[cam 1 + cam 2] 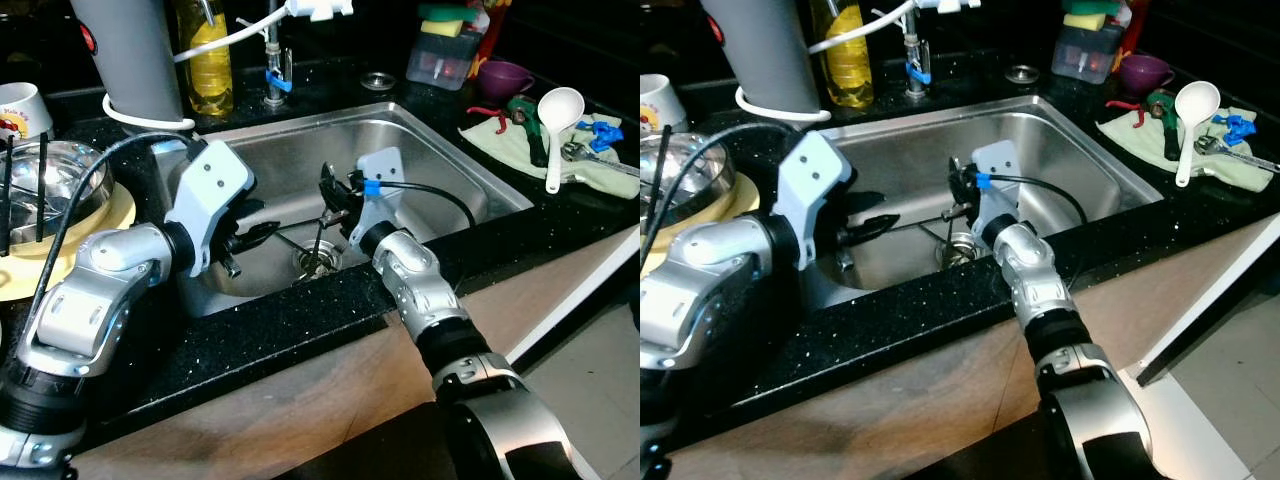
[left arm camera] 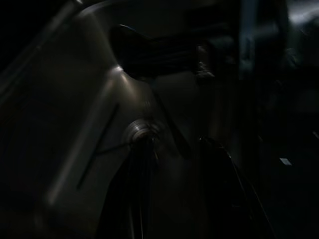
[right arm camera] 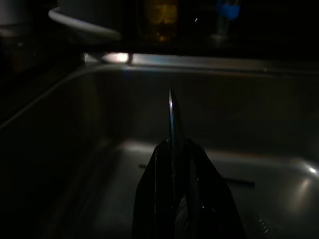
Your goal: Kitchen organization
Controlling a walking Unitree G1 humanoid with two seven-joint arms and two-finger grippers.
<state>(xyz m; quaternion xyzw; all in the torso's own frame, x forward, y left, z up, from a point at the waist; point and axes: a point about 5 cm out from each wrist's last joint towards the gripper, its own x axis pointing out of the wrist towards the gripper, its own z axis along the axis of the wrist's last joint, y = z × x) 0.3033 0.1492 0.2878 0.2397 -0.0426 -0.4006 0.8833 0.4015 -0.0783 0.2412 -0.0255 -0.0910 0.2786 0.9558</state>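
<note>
**Both grippers down in the steel sink, right one pinching a thin blade**

Black speckled worktop [image 1: 300, 330] surrounds a stainless steel sink [image 1: 440, 165], and both silver arms reach down into its basin. The right gripper [image 1: 330, 195] sits above the drain [image 1: 318, 258] near the middle of the basin floor; in the right wrist view its two black fingers [image 3: 154, 199] are pressed together on a thin metal blade [image 3: 171, 119] that stands edge-on between them, pointing toward the far wall of the sink. What kind of utensil it is cannot be told. The left gripper [image 1: 255, 235] hangs low by the sink's left wall, its fingers reaching toward the drain; whether they are parted or together cannot be told, as the left wrist view is very dark.

Behind the sink's far edge stand a tap [image 1: 272, 70], a yellow bottle [image 1: 205, 60] and a grey cylinder [image 1: 130, 55]. At the worktop's left edge a metal bowl [image 1: 60, 180] rests on a pale yellow plate [image 1: 115, 215]. To the right of the sink a white ladle [image 1: 557, 125] lies on a pale green cloth [image 1: 500, 140], with a purple cup [image 1: 503, 76] and a clear container [image 1: 442, 60] of sponges toward the far right corner.
</note>
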